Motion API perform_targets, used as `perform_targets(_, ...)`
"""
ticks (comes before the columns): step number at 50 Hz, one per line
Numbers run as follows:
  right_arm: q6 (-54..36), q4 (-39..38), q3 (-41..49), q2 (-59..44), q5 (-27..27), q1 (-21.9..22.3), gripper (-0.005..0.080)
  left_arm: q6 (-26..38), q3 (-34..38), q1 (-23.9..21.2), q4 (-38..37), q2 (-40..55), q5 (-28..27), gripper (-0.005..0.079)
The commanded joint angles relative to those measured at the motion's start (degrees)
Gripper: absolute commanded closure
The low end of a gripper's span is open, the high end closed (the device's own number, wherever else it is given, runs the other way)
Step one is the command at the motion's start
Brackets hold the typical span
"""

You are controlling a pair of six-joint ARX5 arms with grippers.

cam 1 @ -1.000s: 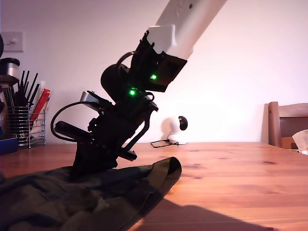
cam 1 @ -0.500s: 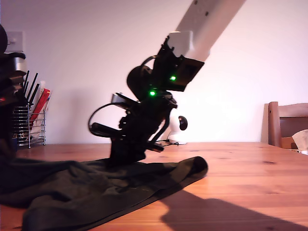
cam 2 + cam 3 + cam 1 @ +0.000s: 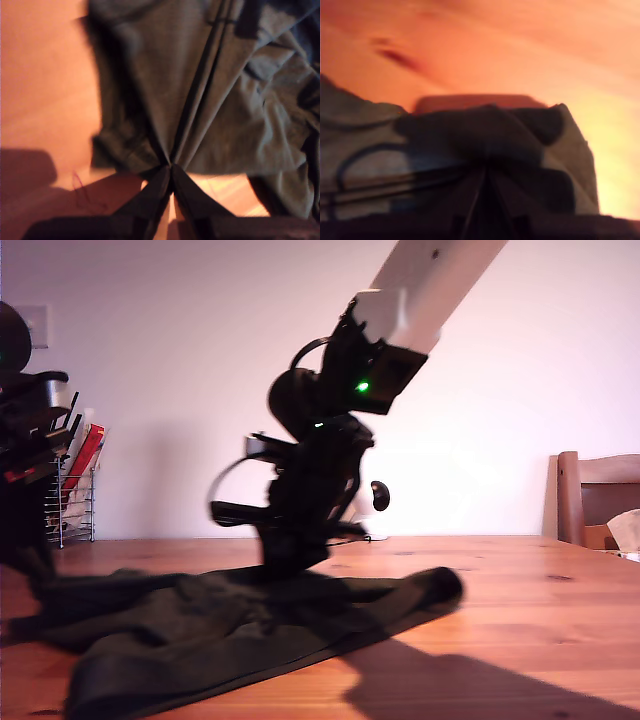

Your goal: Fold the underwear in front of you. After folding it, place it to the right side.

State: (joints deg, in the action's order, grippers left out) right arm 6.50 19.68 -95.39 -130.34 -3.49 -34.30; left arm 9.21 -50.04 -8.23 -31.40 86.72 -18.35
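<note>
First wrist view: my first gripper (image 3: 170, 172) is pinching the underwear (image 3: 210, 100), jaws meeting at the tips with the cloth's creases running into that pinch point. The garment is fanning out away from the claw, and bare table (image 3: 45, 90) is showing beside it.

Second wrist view is blurry: my second gripper (image 3: 482, 172) is looking closed on a dark hem of the underwear (image 3: 485, 130), with cloth bunching right at the tips and table (image 3: 520, 45) beyond.

Exterior view: the underwear (image 3: 230, 630) is lying wrinkled and spread on the table (image 3: 520, 590), toward the exterior view's left. One arm (image 3: 310, 500) is pressing down on the garment's far edge mid-frame, and another arm (image 3: 25, 500) is sitting at the exterior view's left edge. Can't tell which is first or second.
</note>
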Motion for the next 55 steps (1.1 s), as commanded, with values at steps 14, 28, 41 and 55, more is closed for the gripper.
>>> perform_targets(14,-2.05,3.61,2.73,-0.57,5.55,4.52,0.0763,-0.20,-5.73,-0.20,-0.17,-0.17,-0.55,0.0496)
perform_targets(28,-1.38,2.49,2.69,-0.57,11.78,6.69,0.0763,-2.95,-5.73,-3.98,1.86,-0.13,-3.87,0.0489)
perform_targets(41,1.20,3.48,2.69,0.28,18.45,9.29,0.0763,-4.42,-5.70,-11.13,7.52,-0.02,-2.36,0.0488)
perform_targets(55,1.31,1.05,2.69,8.79,12.31,9.99,0.0763,-2.69,-5.70,-15.72,12.04,0.37,-0.63,0.0486)
